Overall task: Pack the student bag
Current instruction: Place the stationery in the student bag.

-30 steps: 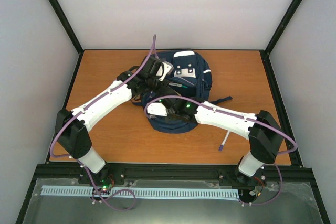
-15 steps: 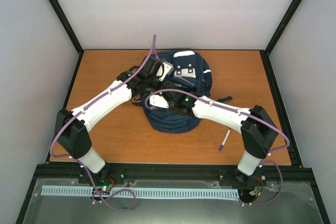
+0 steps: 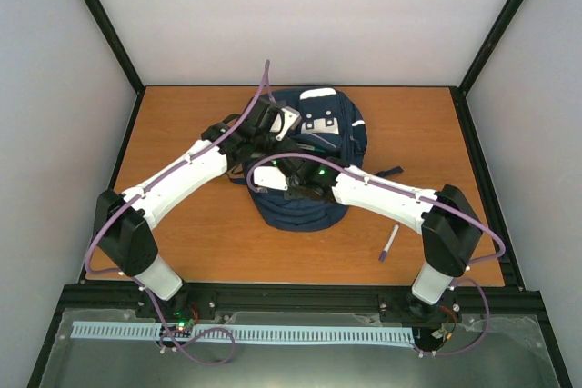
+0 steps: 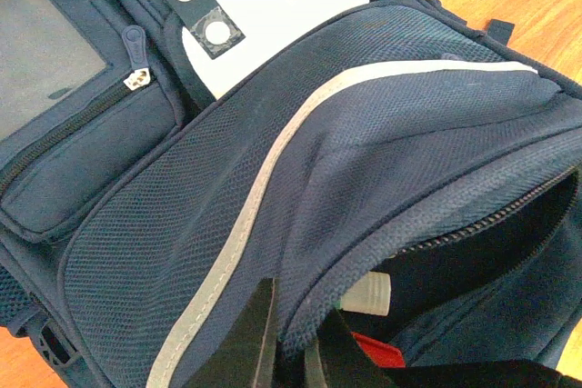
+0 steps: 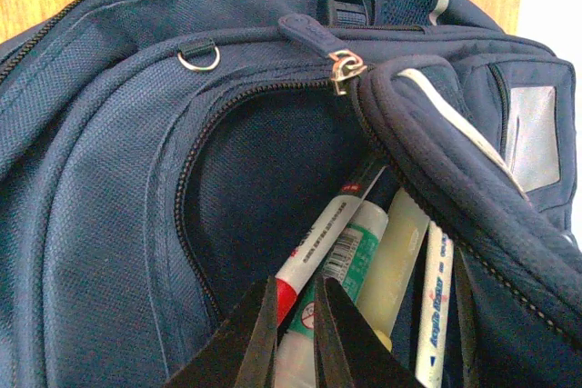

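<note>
The student bag [image 3: 318, 147], navy with white stripes and patches, lies in the middle of the table. My left gripper [image 4: 296, 347] is shut on the rim of the bag's open compartment and holds it up; from above it sits at the bag's left side [image 3: 275, 134]. My right gripper [image 5: 296, 333] reaches into that opening, its jaws nearly together above the red end of a white marker [image 5: 332, 224]. Beside the marker lie a green-labelled glue stick [image 5: 355, 256], a pale yellow tube [image 5: 393, 252] and a white pen with blue lettering [image 5: 435, 297].
A purple pen [image 3: 389, 243] lies on the wooden table to the right of the bag, near my right arm's elbow. The bag's zipper pull [image 5: 346, 68] hangs at the top of the opening. Black frame posts line the table's sides.
My right arm has pushed forward and left, bringing its gripper deeper into the bag's opening. The left arm has held still.
</note>
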